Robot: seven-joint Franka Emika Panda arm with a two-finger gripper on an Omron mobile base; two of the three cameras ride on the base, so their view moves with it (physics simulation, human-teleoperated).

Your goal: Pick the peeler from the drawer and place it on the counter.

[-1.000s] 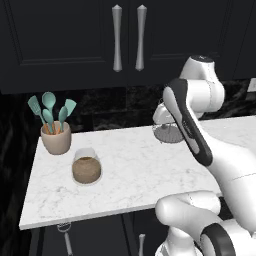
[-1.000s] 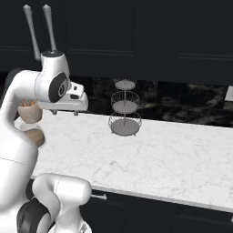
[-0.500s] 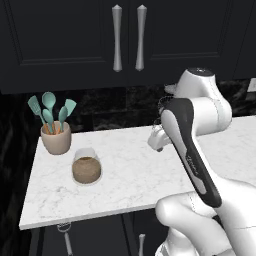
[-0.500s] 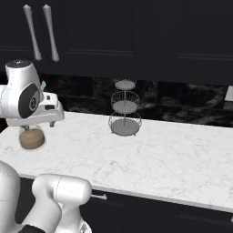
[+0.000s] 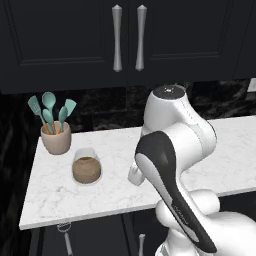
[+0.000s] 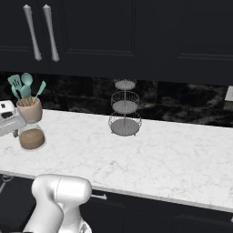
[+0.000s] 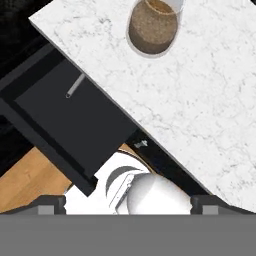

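A: What's at the far left of the surface (image 5: 125,195)?

B: A pot (image 5: 55,140) with teal spatulas (image 5: 50,114) standing in it, close to the dark backsplash. Just in front of it and a bit to the right sits a jar (image 5: 86,168) of brown stuff.

A: And the peeler?

B: In the hand view it lies in the open drawer (image 7: 75,125), below the surface's front edge. The peeler (image 7: 75,86) is a thin grey stick near the drawer's inner end, close under the marble lip and not far from the jar above. It lies alone on the black drawer floor.

A: Where's the pincer?

B: Its two dark tips sit at the bottom corners of the hand view, far apart, so the pincer (image 7: 127,202) is released and holds nothing. It is well above the drawer, apart from the peeler.

A: Anything further right?

B: In the right base view, a three-tier wire stand (image 6: 124,111) stands on the marble against the backsplash, well apart from the jar. Overhead are black cabinet doors with long grey handles (image 5: 128,37).
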